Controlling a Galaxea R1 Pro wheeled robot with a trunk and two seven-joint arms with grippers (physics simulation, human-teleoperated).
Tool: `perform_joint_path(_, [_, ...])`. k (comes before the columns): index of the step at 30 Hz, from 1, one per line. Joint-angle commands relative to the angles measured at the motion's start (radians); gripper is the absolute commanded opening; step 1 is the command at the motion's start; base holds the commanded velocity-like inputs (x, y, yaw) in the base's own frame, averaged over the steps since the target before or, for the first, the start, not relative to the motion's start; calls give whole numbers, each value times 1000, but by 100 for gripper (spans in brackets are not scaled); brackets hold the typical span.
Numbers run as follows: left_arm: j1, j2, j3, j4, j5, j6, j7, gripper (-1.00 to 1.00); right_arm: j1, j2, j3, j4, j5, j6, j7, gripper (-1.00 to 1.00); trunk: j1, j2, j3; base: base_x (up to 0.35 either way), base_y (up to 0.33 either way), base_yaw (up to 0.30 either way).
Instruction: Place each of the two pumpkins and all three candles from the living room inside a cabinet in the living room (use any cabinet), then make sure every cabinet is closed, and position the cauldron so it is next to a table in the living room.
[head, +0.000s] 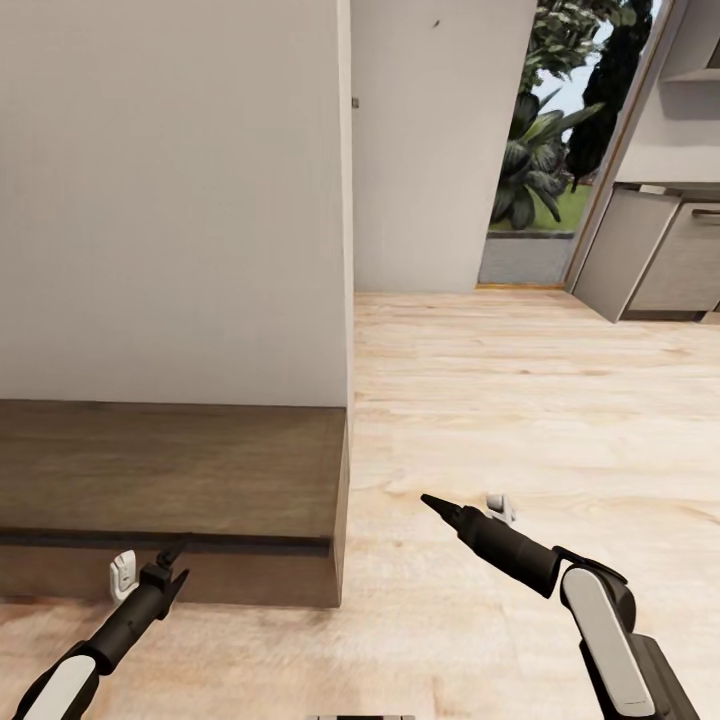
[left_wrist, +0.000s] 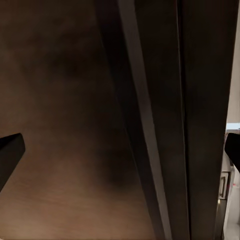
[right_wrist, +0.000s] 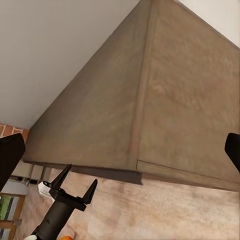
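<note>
head: high, looking forward and down over cabinet (head: 170, 470) end and floor (head: 520, 400) | left wrist: pressed close to cabinet front (left_wrist: 75, 125) beyond left claw (left_wrist: 120, 155) | right wrist: faces cabinet corner (right_wrist: 145, 100); shares left claw (right_wrist: 75, 192) and cabinet with head

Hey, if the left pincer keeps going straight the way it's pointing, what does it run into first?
Most likely the cabinet. The left pincer, open, sits right at its front edge, and the left wrist view looks onto dark wood close up. Depth is hard to judge, but nothing else lies between.

white wall (head: 170, 200), wood floor (head: 520, 400), grey cupboards (head: 650, 250)
</note>
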Motion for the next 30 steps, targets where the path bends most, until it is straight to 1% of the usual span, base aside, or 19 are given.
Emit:
perform_joint_path(1, [0,0,0,0,0,0,0,100,0,0,1,0,0,0,0,100,0,0,0,29,0,0])
perform_joint_path(17, [0,-1,0,0,0,0,0,100,0,3,4,0,0,-2,-1,100,0,0,0,3,0,0])
perform_joint_path(18, [0,-1,0,0,-1,-1,0,-100,0,3,5,0,0,-2,-1,100,0,0,0,0,0,0])
perform_joint_path(30, [0,-1,0,0,-4,-1,2,-100,0,3,5,0,0,-2,-1,100,0,0,0,0,0,0])
